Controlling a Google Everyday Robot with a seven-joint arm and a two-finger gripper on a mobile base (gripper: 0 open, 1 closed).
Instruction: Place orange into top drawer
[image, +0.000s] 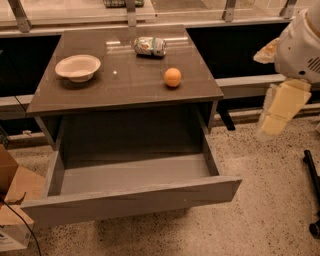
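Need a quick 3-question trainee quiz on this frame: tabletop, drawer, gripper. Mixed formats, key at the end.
1. True or false: the orange lies inside the top drawer.
2. Multiple choice: which thing on the table lies nearest its far edge? A) the bowl B) the can C) the orange
3. Fill in: the gripper hangs off the table's ___ side as the picture shows it, above the floor.

Key
1. False. The orange sits on the tabletop. The drawer is pulled open with nothing in it.
2. B
3. right
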